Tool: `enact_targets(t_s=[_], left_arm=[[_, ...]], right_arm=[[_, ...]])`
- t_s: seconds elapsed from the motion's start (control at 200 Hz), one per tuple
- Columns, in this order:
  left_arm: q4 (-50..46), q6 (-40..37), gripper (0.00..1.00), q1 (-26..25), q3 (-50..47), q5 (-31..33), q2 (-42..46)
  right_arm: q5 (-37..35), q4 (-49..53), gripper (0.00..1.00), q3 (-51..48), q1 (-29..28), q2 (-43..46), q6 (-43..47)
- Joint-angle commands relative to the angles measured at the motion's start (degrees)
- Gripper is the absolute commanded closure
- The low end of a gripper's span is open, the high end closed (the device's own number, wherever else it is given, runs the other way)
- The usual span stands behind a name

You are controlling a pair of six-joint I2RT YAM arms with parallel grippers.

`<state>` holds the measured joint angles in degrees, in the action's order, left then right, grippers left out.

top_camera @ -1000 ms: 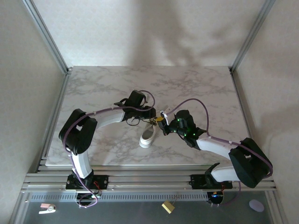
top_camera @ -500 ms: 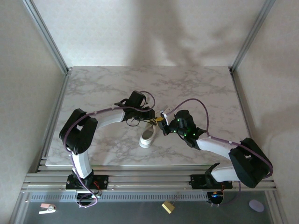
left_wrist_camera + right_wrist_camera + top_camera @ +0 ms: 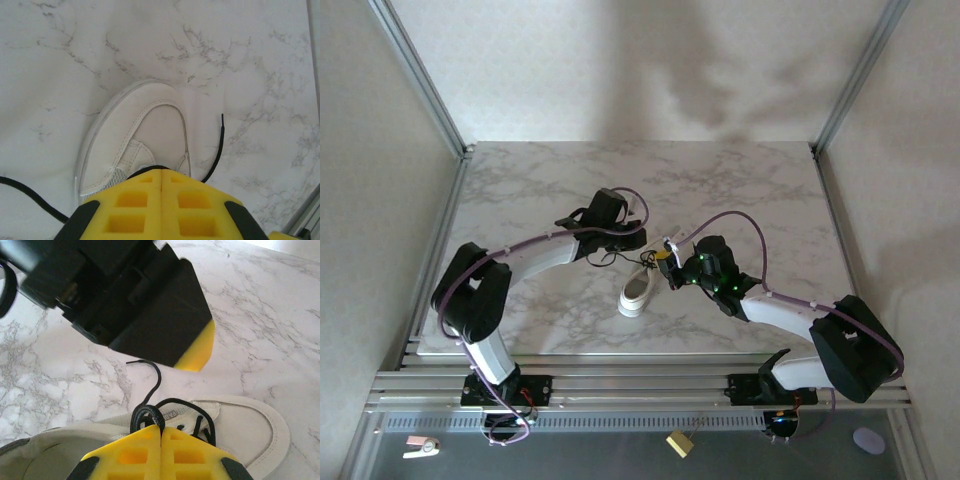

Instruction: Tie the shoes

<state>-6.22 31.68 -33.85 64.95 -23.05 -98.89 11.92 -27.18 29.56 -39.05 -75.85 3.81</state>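
Top view: shoe (image 3: 636,295) mid-table, long axis 1–7 o'clock; left gripper (image 3: 638,243) at its 12, right gripper (image 3: 667,264) at its 2, nearer | Left wrist: pads pressed together over the tongue, lace (image 3: 216,150) seemingly pinched, toe toward 11 | Right wrist: pads closed on a lace loop, shoe just beneath

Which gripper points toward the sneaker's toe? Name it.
The left gripper: the rounded toe of the sneaker lies straight ahead of its shut jaws. The right gripper sits crosswise to the sneaker, shut jaws meeting bunched black lace.
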Motion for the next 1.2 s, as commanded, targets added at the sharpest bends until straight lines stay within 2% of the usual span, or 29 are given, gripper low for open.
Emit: enact_targets(t_s=[0.0, 0.16, 0.225, 0.35, 0.696, 0.986, 1.196], left_arm=[[-1.6, -0.8, 0.97, -0.4, -1.6, 2.8, 2.6], [-3.8, -0.9, 0.64, -0.3, -0.7, 1.2, 0.4], [-4.8, -1.3, 0.61, -0.6, 0.2, 0.5, -1.0], [-5.5, -1.8, 0.6, -1.1, 1.6, -0.1, -2.8], [-6.8, -3.1, 0.62, -2.3, 2.8, -1.1, -5.3], [-6.6, -3.5, 0.83, -2.4, 2.9, -0.2, -4.8], [-5.6, -3.8, 0.92, -2.4, 2.6, 2.5, -1.7]], right_arm=[[-0.9, 0.4, 1.0, 1.9, -0.6, -0.2, 0.9], [-1.0, 1.1, 1.0, 2.3, -0.6, -0.6, 1.4], [-1.0, 0.9, 1.0, 2.1, -0.6, -0.5, 1.3], [-0.9, 0.8, 1.0, 2.1, -0.6, -0.5, 1.2], [-1.0, 0.6, 1.0, 2.0, -0.6, -1.0, 1.3], [-1.1, 0.3, 1.0, 1.8, -0.6, -1.3, 1.3], [-1.6, 0.6, 1.0, 1.6, -0.6, -0.9, 1.3]])
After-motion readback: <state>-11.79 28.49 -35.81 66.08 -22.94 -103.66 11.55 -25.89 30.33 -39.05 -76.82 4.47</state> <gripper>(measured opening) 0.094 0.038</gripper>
